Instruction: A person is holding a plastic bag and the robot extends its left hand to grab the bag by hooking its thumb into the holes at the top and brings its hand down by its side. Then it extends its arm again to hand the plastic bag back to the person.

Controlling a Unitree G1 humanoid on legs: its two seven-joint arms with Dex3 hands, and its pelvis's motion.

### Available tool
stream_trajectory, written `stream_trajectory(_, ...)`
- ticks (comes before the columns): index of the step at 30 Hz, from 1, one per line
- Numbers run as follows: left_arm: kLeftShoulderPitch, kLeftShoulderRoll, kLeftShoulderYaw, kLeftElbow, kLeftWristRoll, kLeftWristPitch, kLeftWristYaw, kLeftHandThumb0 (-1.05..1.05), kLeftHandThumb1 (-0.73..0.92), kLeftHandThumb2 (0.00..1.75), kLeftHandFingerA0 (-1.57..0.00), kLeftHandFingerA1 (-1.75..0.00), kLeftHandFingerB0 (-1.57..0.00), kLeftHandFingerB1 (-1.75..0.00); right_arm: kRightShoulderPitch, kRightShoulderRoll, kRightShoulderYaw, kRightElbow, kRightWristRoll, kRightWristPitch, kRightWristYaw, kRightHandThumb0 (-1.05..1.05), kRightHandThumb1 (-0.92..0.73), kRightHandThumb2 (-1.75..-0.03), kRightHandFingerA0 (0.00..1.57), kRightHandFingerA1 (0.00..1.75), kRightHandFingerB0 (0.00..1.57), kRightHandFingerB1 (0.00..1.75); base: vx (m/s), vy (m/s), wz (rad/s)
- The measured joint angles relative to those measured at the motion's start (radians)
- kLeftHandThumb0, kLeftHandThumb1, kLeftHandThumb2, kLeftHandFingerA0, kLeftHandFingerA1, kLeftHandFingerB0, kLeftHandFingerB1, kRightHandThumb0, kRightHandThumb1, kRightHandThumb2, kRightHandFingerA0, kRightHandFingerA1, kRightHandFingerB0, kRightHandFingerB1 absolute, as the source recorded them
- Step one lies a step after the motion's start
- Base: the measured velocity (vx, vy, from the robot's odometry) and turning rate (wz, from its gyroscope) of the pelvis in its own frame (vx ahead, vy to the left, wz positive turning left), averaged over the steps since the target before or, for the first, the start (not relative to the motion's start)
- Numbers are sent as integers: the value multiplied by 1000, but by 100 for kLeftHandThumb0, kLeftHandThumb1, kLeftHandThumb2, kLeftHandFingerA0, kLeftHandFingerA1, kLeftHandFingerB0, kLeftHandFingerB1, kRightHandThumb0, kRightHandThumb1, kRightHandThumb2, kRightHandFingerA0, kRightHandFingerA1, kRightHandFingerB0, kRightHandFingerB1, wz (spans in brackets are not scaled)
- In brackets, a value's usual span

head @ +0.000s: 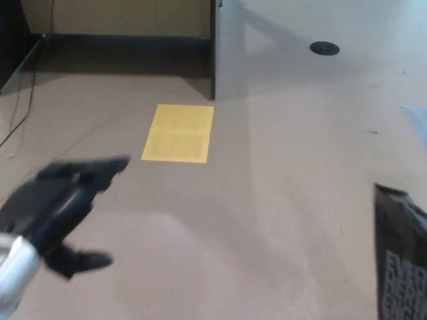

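My left hand (57,207) shows low at the picture's left, black and blurred by motion. Its fingers (93,170) are spread apart with nothing between them. The black plastic bag (400,257) with pale printed lettering hangs at the lower right corner, mostly cut off by the picture's edge. Hand and bag are far apart, with bare floor between them. No person shows in the head view. My right hand is out of view.
A yellow rectangle (178,132) lies on the tan floor (267,200). A grey partition edge (215,50) stands behind it. A dark round floor fitting (325,48) sits at the back right. Cables (20,107) trail along the left.
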Motion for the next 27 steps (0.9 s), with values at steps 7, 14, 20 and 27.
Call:
stream_trajectory(7, 121, -25, 49, 237, -21, -80, 112, -56, 42, 70, -27, -46, -23, -39, 0, 0, 0, 0, 1, -1, 0, -40, -67, -61, 64, 47, 56, 41, 0, 0, 0)
stream_trajectory(14, 198, -53, 82, 520, -35, -158, 224, -51, 43, 70, -35, -48, -24, -39, 0, 0, 0, 1, 1, -1, 0, -39, -67, -61, 64, 47, 56, 41, 0, 0, 0)
stream_trajectory(20, 228, -67, 105, 747, -52, -233, 315, -49, 42, 69, -33, -45, -27, -40, 0, 3, -1, 4, 2, -1, 0, -39, -65, -62, 65, 49, 58, 42, 0, 0, 0)
stream_trajectory(27, 214, -80, 166, 985, -116, -348, 372, -47, 40, 67, -38, -46, -31, -41, 0, 6, -4, 11, 4, -1, 0, -42, -66, -63, 65, 47, 57, 42, 0, 0, 0)
